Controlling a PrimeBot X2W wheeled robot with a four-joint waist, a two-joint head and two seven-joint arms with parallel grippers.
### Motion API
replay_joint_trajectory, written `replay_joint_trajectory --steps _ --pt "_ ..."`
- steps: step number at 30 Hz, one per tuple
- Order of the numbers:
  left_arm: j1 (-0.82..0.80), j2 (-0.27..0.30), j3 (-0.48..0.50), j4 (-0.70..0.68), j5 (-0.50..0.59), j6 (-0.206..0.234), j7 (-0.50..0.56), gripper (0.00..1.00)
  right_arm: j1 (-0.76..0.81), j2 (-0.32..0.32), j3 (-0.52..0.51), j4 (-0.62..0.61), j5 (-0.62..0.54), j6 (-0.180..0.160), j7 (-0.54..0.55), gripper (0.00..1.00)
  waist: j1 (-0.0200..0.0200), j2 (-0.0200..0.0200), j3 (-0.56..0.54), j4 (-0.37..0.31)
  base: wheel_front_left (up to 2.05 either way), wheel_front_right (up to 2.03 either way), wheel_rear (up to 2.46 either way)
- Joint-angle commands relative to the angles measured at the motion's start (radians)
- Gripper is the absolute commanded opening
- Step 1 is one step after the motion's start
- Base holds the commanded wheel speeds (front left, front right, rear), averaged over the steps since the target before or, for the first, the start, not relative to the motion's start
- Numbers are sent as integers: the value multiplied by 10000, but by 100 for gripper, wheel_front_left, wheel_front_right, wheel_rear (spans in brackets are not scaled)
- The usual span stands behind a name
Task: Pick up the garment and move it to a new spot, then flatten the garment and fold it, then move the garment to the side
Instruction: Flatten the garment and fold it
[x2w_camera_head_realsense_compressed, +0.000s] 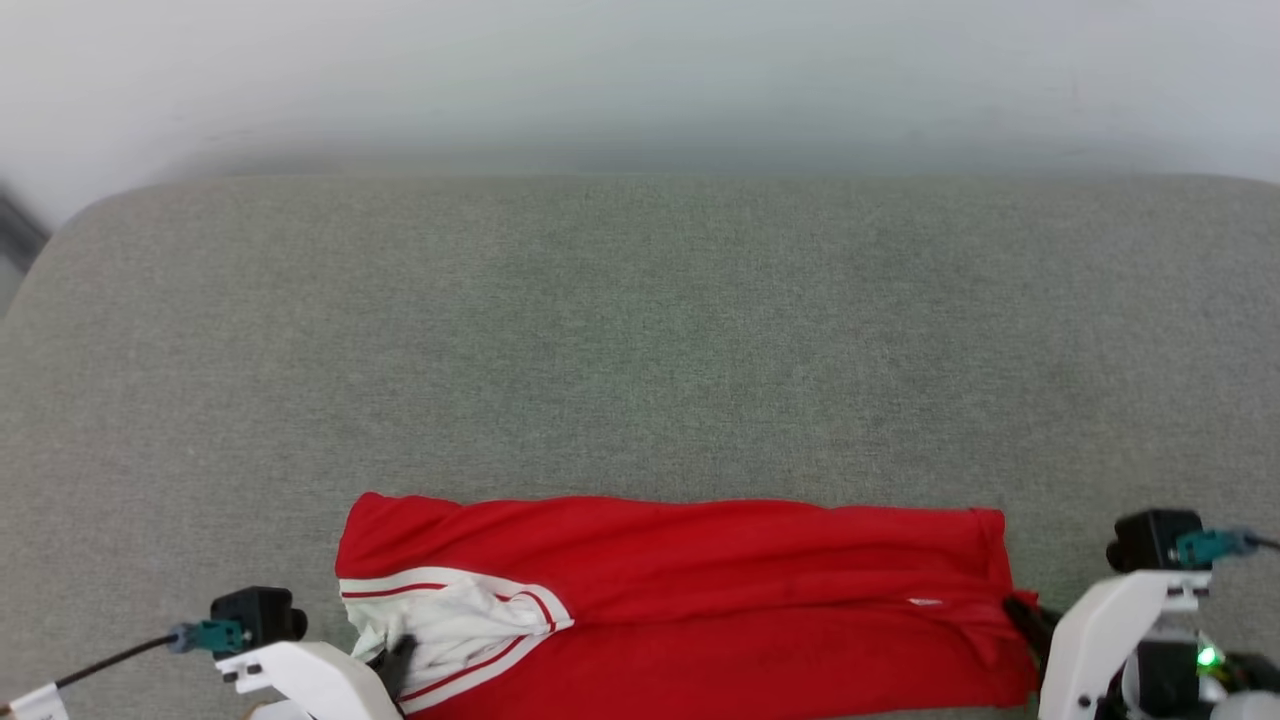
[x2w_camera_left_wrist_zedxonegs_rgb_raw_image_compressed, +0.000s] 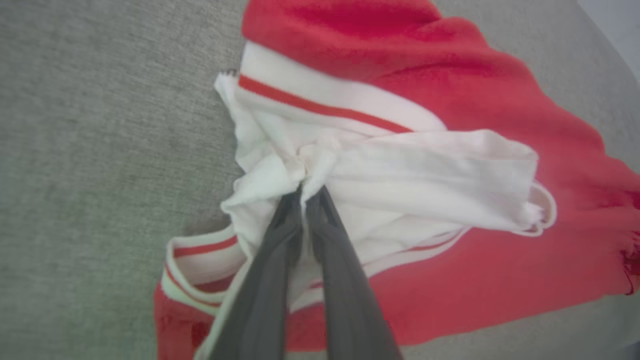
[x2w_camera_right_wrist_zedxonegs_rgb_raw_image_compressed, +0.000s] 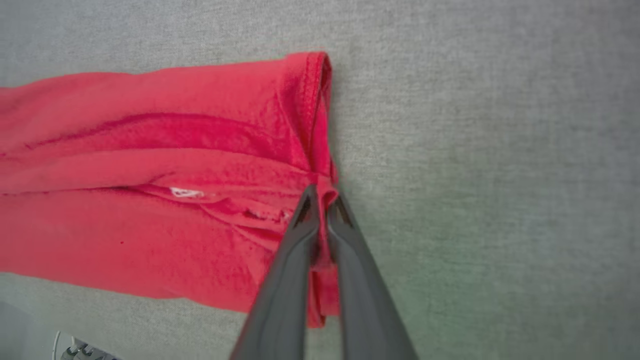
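Garment (x2w_camera_head_realsense_compressed: 700, 590) folded into a long band, pulled between both grippers. Left gripper (x2w_camera_left_wrist_zedxonegs_rgb_raw_image_compressed: 303, 194) pinches bunched white sleeve at its tips. Right gripper (x2w_camera_right_wrist_zedxonegs_rgb_raw_image_compressed: 322, 195) pinches red hem edge. Both wrists low, probably near the grey fabric surface (x2w_camera_head_realsense_compressed: 640, 330) that extends beyond the fingertips.

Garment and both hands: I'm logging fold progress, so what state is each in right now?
garment: folded lengthwise into a long band, lying on the grey surface.
left hand: shut on the garment, at its white end.
right hand: shut on the garment, at its red end.
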Motion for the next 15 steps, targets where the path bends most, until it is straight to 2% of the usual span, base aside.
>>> replay_joint_trajectory --steps 1,6,10,15 --pt "99 -81 -63 212 126 36 -143 100 253 90 -49 21 61 -4 -252 100 2 0 -121 48 0 0 0" --pt "-252 -160 20 401 623 -202 -1170 100 753 215 -72 -396 245 -4 -1377 100 2 0 -434 23 0 0 0" --pt "-380 -247 103 157 908 -321 -1869 100 851 131 -138 -923 378 -4 -1770 100 2 0 -651 -53 0 0 0" --pt "-679 -174 -19 -470 1839 -229 -2928 100 1004 -135 -647 -1616 502 -4 -1191 100 2 0 -901 -55 0 0 0"
